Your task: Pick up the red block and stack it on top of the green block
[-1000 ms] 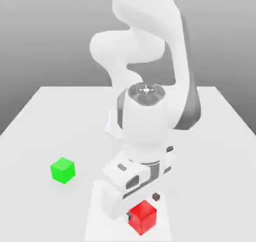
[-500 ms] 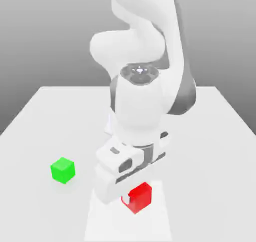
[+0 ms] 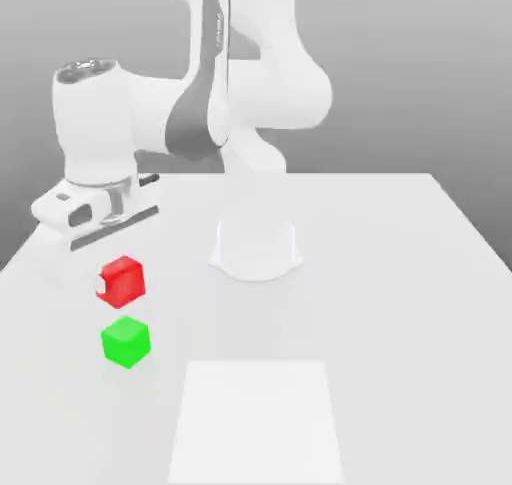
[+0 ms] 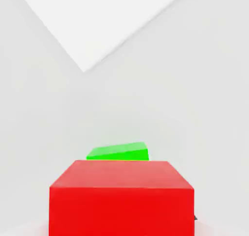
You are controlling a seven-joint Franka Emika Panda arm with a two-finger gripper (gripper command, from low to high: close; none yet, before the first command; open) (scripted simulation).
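Item: red block (image 3: 123, 280). Small glossy cube, carried clear of the table (image 3: 400, 273), directly above the green block (image 3: 126, 341) at the exterior view's left. Held under the white hand of the Panda arm (image 3: 215, 93); the gripper (image 3: 112, 284) is clamped shut on it, one pale fingertip (image 3: 101, 289) showing at the cube's left face.

Item: green block. Same size, resting on the table, near edge of the scene, apart from the red cube with a clear gap between them. In the hand view its top (image 4: 118, 151) peeks out just beyond the red cube's top face (image 4: 121, 196), so the two seem nearly but perhaps not exactly lined up; the offset is hard to judge from this angle.

Step in hand, judged: lowering to stack. Done well, the cube would be centred over the green one, edges squared, brought straight down, and released only once the faces meet.

Item: pale square patch (image 3: 258, 418) on the table, near centre. Item: arm base (image 3: 256, 243), further back. Both well apart from the blocks; nothing stands in the descent path.
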